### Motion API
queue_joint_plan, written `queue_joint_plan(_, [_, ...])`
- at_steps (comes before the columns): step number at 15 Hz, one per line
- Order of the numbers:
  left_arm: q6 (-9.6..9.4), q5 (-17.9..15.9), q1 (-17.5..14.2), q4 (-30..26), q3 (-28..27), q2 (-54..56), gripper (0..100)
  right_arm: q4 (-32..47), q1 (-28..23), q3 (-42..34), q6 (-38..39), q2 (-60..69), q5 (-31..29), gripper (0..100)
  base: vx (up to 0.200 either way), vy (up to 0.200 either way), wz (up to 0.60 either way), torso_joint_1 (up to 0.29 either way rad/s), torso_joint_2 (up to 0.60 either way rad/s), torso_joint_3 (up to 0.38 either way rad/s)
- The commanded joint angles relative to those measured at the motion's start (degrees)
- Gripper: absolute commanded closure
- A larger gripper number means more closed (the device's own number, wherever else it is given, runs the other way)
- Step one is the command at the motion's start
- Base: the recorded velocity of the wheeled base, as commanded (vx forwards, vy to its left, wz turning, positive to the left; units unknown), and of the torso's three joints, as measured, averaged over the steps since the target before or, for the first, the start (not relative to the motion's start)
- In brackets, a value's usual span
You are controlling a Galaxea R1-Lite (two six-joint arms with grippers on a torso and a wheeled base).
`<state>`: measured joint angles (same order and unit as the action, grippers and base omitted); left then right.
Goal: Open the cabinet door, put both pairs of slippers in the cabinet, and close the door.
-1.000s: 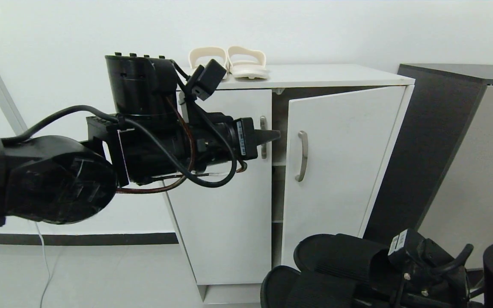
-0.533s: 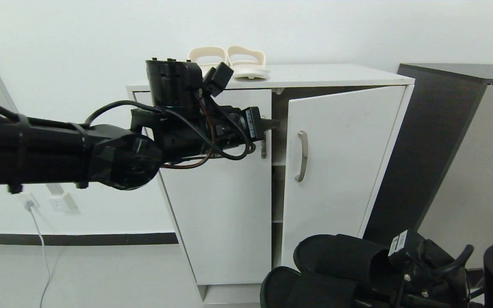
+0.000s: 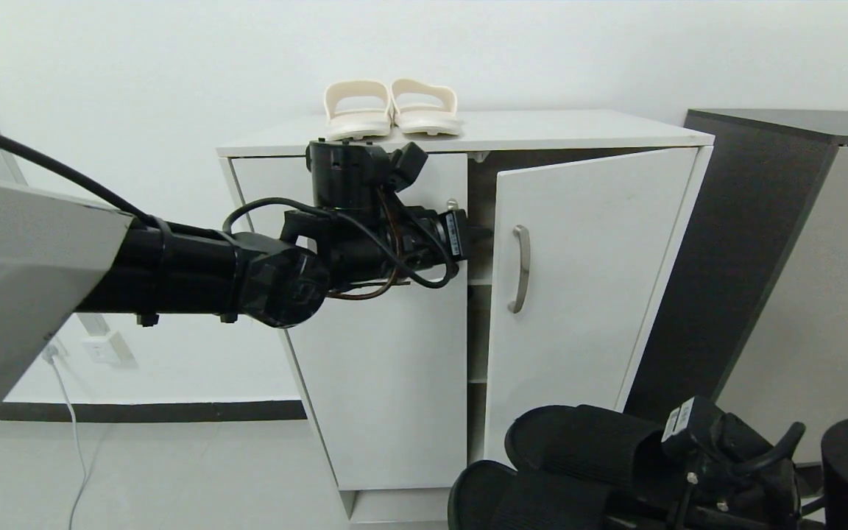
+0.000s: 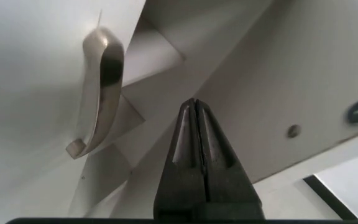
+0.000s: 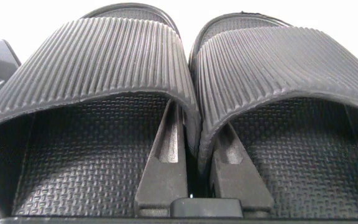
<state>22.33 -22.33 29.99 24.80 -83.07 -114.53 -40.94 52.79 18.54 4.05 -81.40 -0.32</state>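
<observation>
Black slippers [image 5: 104, 62], side by side at near right, toes pointing left, are pinched by their inner walls in the right hand [image 5: 196, 118]. Left hand [image 3: 480, 235], fingers together, sits in the gap beside the ajar cabinet door [image 3: 586, 294].

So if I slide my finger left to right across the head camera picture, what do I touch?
White wall socket → pair of cream slippers → black left tool → curved silver door handle → dark grey cabinet.
</observation>
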Motion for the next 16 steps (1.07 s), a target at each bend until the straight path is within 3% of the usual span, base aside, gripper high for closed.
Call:
queue_joint_plan(1, [-0.01,0.01,0.16,0.08,0.1,-0.61,100,-0.02,0.04,0.0,0.0,-0.43,0.05,100,0.0,0.0,0.0,0.0,0.0,0.0])
queue_joint_plan(5, [-0.01,-0.08,1.83,0.17,2.73,0.8,100,0.07,0.04,-0.08,0.0,-0.61,0.05,100,-0.15,0.0,0.0,0.002,0.0,-0.001])
queue_joint_plan(10, [-0.54,-0.17,9.47,0.78,10.21,8.36,100,-0.02,0.12,-0.35,0.0,-0.69,0.05,100,-0.2,0.0,0.0,0.0,0.0,0.002])
queue_joint_plan(13, [-0.62,-0.08,8.6,0.87,11.52,10.12,100,-0.02,0.12,-0.35,0.0,-0.52,0.05,100,-0.2,0.0,0.0,-0.001,0.0,0.004])
queue_joint_plan(15, [-0.54,-0.17,6.93,1.48,13.9,12.14,100,-0.02,0.12,-0.44,0.0,-0.34,0.05,100,0.0,0.0,0.0,0.0,0.0,0.0])
queue_joint_plan(16, [-0.8,-0.08,4.02,4.21,19.26,15.57,100,-0.02,0.12,-0.44,-0.27,-0.34,-0.03,100,0.0,0.0,0.0,0.0,0.0,0.0])
